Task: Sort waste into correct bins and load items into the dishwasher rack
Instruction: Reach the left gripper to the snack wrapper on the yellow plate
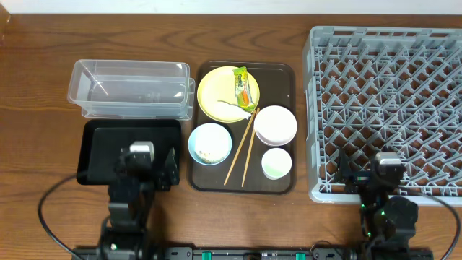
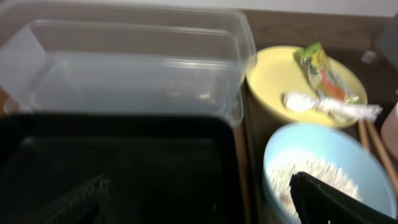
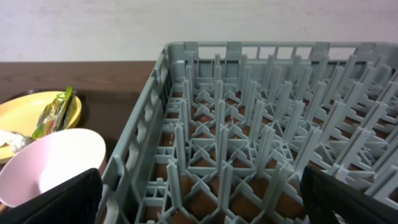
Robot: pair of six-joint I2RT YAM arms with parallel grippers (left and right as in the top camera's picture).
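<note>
The brown serving tray (image 1: 278, 72) holds a yellow plate (image 1: 216, 97) with the green-and-yellow wrapper (image 1: 243, 85) and a crumpled white scrap on it, a light-blue bowl (image 1: 210, 143) with rice grains (image 2: 311, 177), a white-pink bowl (image 1: 275, 124), a pale-green cup (image 1: 276, 163) and two chopsticks (image 1: 242, 148). The clear tub (image 1: 132, 89) stands at the left, the black tray (image 1: 101, 148) in front of it. The grey dishwasher rack (image 1: 390, 101) fills the right. My left gripper (image 1: 148, 167) is open and empty over the black tray's near edge. My right gripper (image 1: 369, 177) is open and empty over the rack's near edge.
The table is dark wood (image 1: 43, 65). Black cables (image 1: 43, 209) loop beside each arm base at the front edge. The rack's pegs (image 3: 249, 118) stand upright all across it.
</note>
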